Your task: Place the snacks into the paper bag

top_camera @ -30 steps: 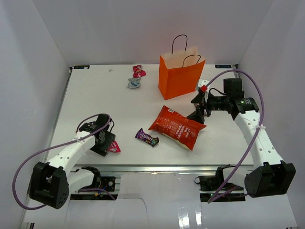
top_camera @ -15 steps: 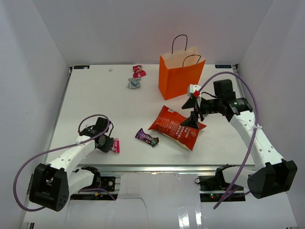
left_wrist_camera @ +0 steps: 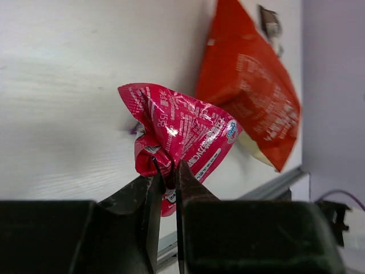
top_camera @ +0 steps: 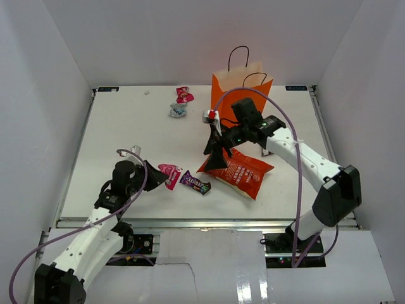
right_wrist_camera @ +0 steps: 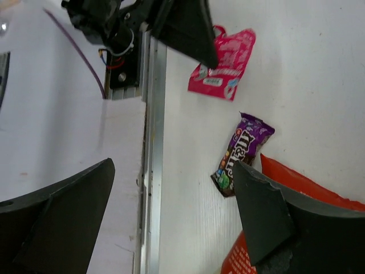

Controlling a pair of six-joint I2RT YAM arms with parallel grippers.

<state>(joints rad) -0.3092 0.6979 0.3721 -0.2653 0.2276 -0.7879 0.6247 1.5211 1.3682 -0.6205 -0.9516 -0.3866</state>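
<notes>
My left gripper (top_camera: 155, 175) (left_wrist_camera: 165, 171) is shut on a crumpled pink snack packet (top_camera: 170, 175) (left_wrist_camera: 181, 132), pinching its lower edge. A purple candy bar (top_camera: 195, 183) (right_wrist_camera: 240, 149) lies just right of it. Further right, the large red-orange chip bag (top_camera: 239, 172) (left_wrist_camera: 251, 94) (right_wrist_camera: 302, 185) lies flat. My right gripper (top_camera: 216, 152) (right_wrist_camera: 171, 171) hangs open over that bag's left end and holds nothing. In the right wrist view the pink packet (right_wrist_camera: 224, 60) shows beside the left fingers (right_wrist_camera: 188, 25). The orange paper bag (top_camera: 239, 104) stands upright at the back.
A pink candy (top_camera: 184, 95) and a silver-blue candy (top_camera: 178, 110) lie at the back, left of the paper bag. The table's metal front rail (right_wrist_camera: 153, 148) runs in front of the chip bag. White walls close in the table on three sides.
My left gripper shut on the pink packet and carried it right, toward the purple bar. My right arm swung left from beside the paper bag to over the chip bag's left end.
</notes>
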